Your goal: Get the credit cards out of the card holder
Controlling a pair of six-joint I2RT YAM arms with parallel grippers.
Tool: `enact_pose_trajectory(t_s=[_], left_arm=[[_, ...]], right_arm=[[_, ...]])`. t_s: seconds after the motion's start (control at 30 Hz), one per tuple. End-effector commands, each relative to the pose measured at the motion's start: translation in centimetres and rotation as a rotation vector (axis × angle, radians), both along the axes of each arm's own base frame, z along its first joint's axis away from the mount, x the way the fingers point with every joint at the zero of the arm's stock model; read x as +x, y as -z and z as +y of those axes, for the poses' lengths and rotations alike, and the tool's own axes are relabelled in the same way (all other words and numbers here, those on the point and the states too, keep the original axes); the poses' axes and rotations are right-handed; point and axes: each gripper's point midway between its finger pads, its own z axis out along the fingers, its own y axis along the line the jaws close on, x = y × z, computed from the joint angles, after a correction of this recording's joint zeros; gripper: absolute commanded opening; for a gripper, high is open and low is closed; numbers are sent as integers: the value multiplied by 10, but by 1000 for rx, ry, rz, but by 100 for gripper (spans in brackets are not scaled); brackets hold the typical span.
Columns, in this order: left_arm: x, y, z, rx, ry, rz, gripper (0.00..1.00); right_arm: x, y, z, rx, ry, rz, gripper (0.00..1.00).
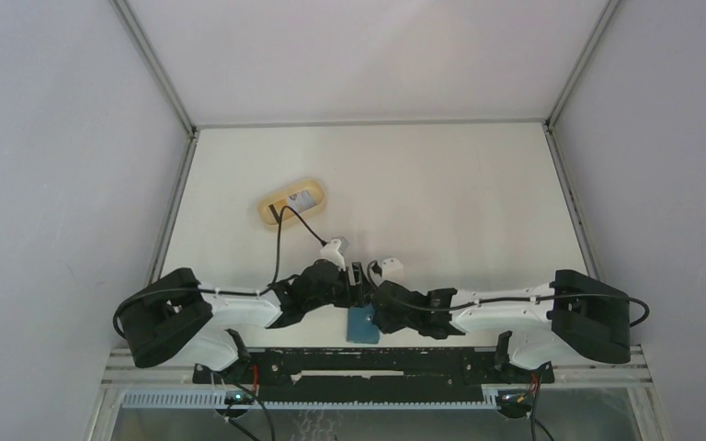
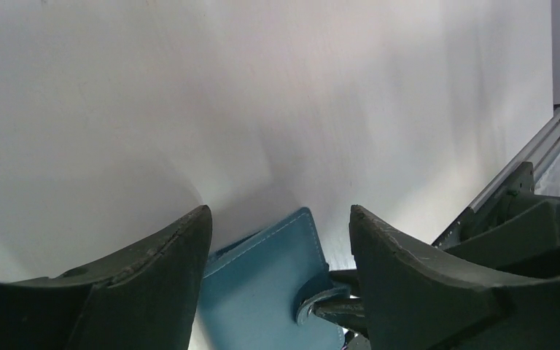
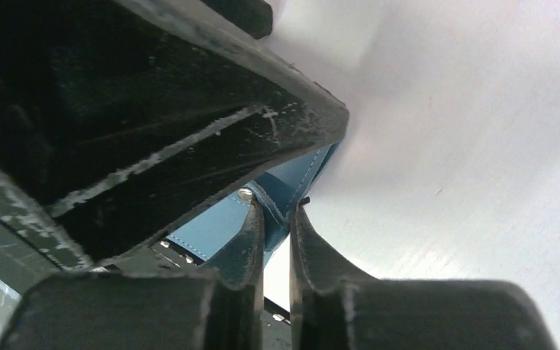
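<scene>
The teal-blue card holder [image 1: 361,324] lies closed on the table near the front edge, between the two arms. In the left wrist view the card holder [image 2: 262,292] sits between my left gripper's fingers [image 2: 164,255]. My left gripper [image 2: 277,219] is open and straddles it. It also shows in the top view [image 1: 357,278]. My right gripper [image 3: 277,208] is shut on the holder's closure tab [image 3: 281,200], which is lifted off the cover. Its fingertips [image 2: 339,305] show pinching the tab in the left wrist view. No credit cards show at the holder.
A tan oval dish [image 1: 271,209] stands at the back left with something flat and whitish [image 1: 301,199] in it. A black cable runs from the left arm past the dish. A metal rail [image 1: 377,363] lines the table's front edge, just in front of the holder.
</scene>
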Motion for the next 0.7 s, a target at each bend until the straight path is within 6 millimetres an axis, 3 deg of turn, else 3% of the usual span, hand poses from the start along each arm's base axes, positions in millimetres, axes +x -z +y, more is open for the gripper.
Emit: enact_pose_trajectory(t_s=[0.0, 0.27, 0.5, 0.67], left_arm=[[-8, 33, 18, 135, -24, 72, 75], [15, 31, 25, 189, -100, 29, 75], [39, 15, 57, 187, -193, -21, 75], [39, 12, 64, 198, -193, -34, 75]], right_arm=[[8, 11, -11, -65, 10, -19, 0], [46, -11, -7, 42, 38, -44, 0], [87, -49, -5, 168, 51, -120, 0], [106, -64, 0, 267, 64, -127, 0]])
